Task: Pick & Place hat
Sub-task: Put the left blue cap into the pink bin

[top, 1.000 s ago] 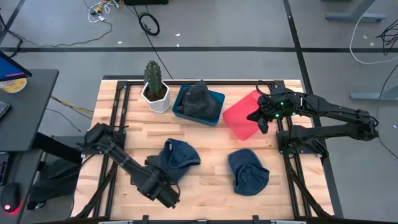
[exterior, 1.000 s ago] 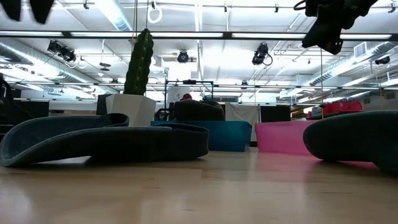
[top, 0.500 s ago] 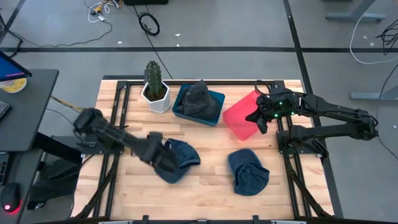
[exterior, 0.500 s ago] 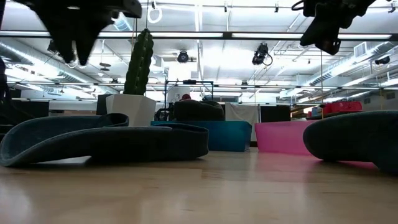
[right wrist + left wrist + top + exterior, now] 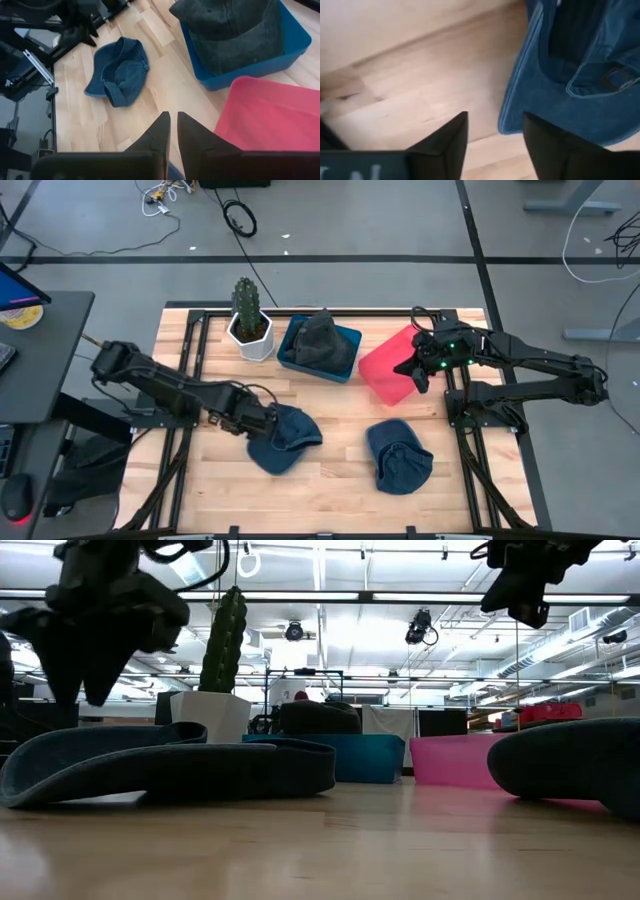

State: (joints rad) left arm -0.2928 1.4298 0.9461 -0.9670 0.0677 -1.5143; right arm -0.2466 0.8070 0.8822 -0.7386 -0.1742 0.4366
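The left gripper (image 5: 262, 420), its fingers spread, hangs over the brim edge of the blue hat (image 5: 285, 438) lying on the table (image 5: 340, 470), probably to pinch it. The right gripper (image 5: 419, 370), pressed together, waits above the pink bin (image 5: 385, 370).

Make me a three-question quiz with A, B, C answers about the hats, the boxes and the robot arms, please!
1. Where is the dark grey cap?
A. in the blue plastic bin
B. in the pink plastic bin
C. on the white cactus pot

2. How many blue denim caps lie on the wooden table?
A. one
B. two
C. four

3. How are the left gripper's fingers?
A. clamped on a cap
B. apart, holding nothing
C. gripping the cactus

Answers:
1 A, the high view shows it sitting inside the blue bin.
2 B, one by the left gripper, another nearer the right arm.
3 B, the left wrist view shows a gap between the fingers, just at the cap's edge.
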